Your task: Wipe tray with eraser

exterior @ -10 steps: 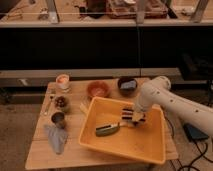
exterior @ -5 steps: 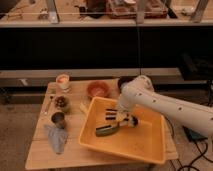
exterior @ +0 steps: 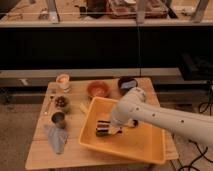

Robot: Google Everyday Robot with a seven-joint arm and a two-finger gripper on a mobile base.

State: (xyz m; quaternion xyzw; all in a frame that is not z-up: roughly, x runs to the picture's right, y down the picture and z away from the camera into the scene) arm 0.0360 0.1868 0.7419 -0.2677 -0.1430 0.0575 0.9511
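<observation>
Arm reaching into tray, eraser in grip.
White arm enters from right, elbow bent above the yellow tray (exterior: 150,145); gripper (exterior: 111,127) clenched on the striped eraser (exterior: 102,128) above the tray's left part.

arm: white, reaching in from the right, bent downward | tool (exterior: 111,128): held above the tray's floor, fingers closed

I can read no text, label, brand, number or sign anywhere here: not on the tray (exterior: 150,145), not on the striped eraser (exterior: 103,127), not on the shelf clutter behind. My gripper (exterior: 116,129) is held well above the tray's floor, its fingers closed on the eraser, and carries no marking either.
</observation>
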